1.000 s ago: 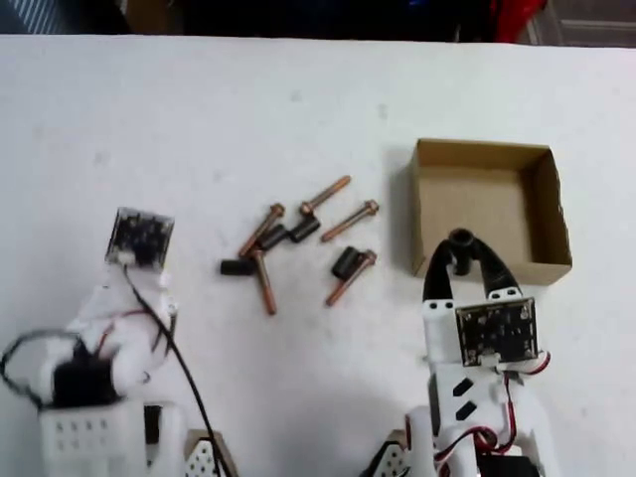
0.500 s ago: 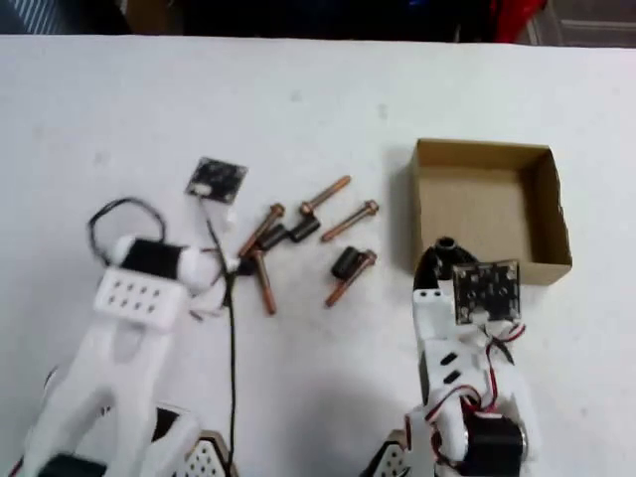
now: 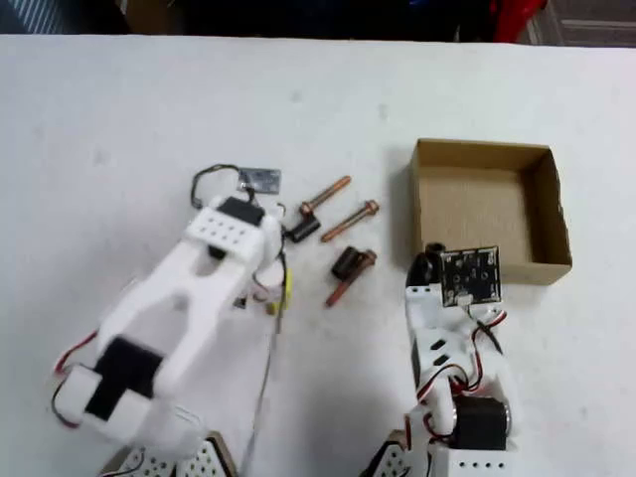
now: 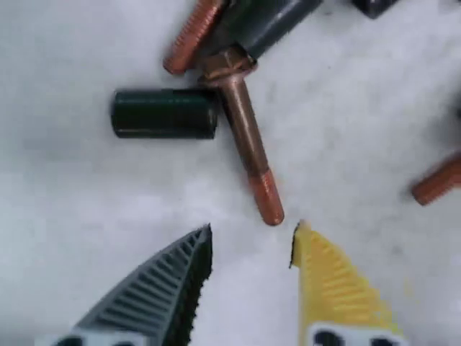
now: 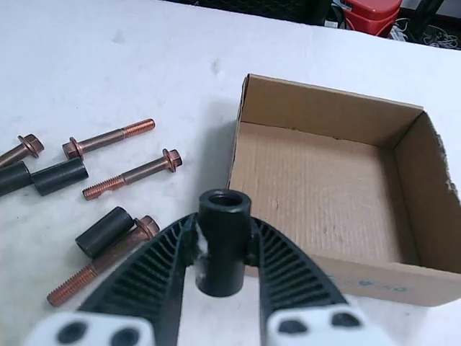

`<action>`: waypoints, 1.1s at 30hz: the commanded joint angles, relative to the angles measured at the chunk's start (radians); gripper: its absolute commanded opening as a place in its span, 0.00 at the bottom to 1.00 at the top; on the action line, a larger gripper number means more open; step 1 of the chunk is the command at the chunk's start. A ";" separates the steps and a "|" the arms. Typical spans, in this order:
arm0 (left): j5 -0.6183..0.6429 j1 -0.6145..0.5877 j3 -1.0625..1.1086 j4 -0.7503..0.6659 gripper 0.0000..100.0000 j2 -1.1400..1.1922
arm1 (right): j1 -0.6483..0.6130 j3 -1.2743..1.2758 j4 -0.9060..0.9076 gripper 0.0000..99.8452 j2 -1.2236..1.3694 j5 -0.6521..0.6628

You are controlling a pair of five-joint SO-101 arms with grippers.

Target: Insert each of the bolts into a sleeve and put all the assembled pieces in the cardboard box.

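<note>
Jaws of left gripper (image 4: 252, 238) apart; bolt (image 4: 245, 137) tip just ahead of the gap, shank running away; right gripper (image 5: 224, 225) clamps sleeve (image 5: 224, 205)

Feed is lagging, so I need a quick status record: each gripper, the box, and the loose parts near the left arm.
Left gripper: open, just at the threaded tip of a bare bolt
Right gripper: shut on a black sleeve, held upright close by the cardboard box
Box contents: nothing inside
Beside that bolt: one loose sleeve, lying flat
</note>
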 commanded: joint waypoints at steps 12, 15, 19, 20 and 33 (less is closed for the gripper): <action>0.081 -0.007 -0.305 -0.114 0.20 0.278 | 0.001 0.014 -0.031 0.02 -0.010 -0.002; 0.081 -0.008 -0.307 -0.114 0.20 0.277 | 0.001 0.014 -0.031 0.02 -0.010 -0.002; 0.081 -0.008 -0.304 -0.114 0.20 0.234 | 0.001 0.015 -0.031 0.02 -0.010 -0.002; 0.081 -0.008 -0.301 -0.114 0.20 0.219 | 0.001 0.015 -0.031 0.02 -0.010 -0.002; 0.081 -0.008 -0.252 -0.025 0.20 0.111 | 0.001 0.015 -0.030 0.02 -0.010 -0.002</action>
